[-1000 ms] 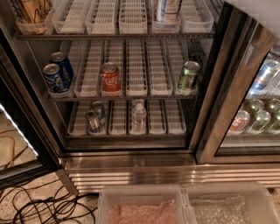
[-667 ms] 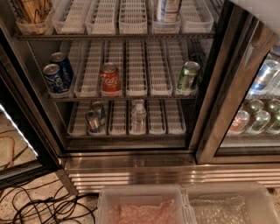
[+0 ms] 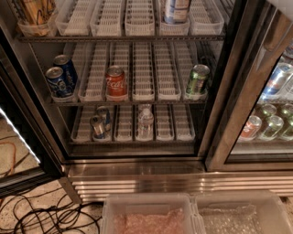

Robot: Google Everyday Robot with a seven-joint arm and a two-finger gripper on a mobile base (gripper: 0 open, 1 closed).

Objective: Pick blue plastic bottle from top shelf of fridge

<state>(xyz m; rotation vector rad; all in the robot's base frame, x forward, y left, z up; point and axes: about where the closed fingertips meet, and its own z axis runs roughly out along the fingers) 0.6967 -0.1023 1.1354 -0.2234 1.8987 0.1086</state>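
The blue plastic bottle (image 3: 176, 10) stands in a white lane tray on the top shelf (image 3: 139, 23) of the fridge (image 3: 137, 170). Only its lower part shows, pale blue with a white label; the frame's top edge cuts off the rest. It is in the fifth lane from the left, behind the raised tray front. The fridge door on this side is open. My gripper is not in view; a white shape at the top right corner (image 3: 280, 2) may be part of my arm.
The middle shelf holds two blue cans (image 3: 59, 78), a red can (image 3: 115, 82) and a green can (image 3: 198, 78). Below stand small cans (image 3: 98, 123) and a clear water bottle (image 3: 145, 119). A closed glass door (image 3: 270, 119) is on the right. Clear bins (image 3: 151, 215) and cables (image 3: 46, 215) lie on the floor.
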